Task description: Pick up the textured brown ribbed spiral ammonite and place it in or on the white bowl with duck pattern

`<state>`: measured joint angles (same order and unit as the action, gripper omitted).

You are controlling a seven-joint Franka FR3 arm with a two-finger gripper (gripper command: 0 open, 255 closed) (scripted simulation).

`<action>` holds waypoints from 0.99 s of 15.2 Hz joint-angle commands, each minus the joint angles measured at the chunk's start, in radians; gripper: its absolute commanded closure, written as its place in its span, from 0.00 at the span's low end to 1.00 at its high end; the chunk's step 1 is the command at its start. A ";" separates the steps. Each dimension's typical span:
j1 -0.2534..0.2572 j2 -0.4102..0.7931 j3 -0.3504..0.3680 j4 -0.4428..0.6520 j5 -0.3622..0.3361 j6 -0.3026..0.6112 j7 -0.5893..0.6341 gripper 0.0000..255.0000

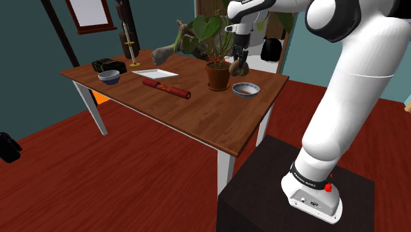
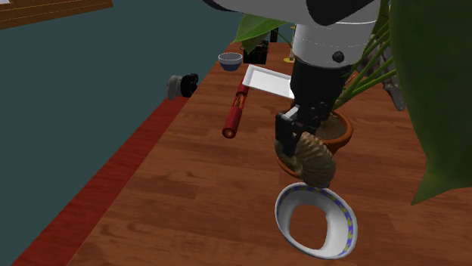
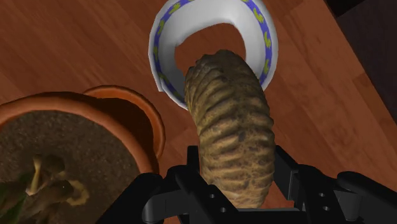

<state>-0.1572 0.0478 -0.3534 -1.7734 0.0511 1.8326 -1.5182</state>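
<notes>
1. A ribbed brown shell (image 3: pixel 232 127) hangs in the air above the desk (image 3: pixel 63 38). The tool (image 3: pixel 235 175) grasps it, its two black fingers pressed against the shell's flat sides.
2. The shell's curved ridge runs away from the tool towards a white bowl (image 3: pixel 263 38) with a blue and yellow rim. Its far end overlaps the bowl's hollow.
3. In the shoulder view, the shell sits over the bowl's left rim. Before lowering, it probably needs a slight shift to that view's right.
4. A clay plant pot (image 3: pixel 137 105) stands just beside the bowl, on the shoulder view's left.
</notes>
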 commanded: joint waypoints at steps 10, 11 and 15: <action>-0.058 0.014 -0.052 -0.055 0.011 0.064 -0.118 1.00; -0.058 0.016 -0.052 -0.067 0.012 0.077 -0.119 1.00; -0.058 0.026 -0.052 -0.109 0.018 0.128 -0.124 1.00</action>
<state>-0.2168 0.0717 -0.4061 -1.8732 0.0675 1.9483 -1.6437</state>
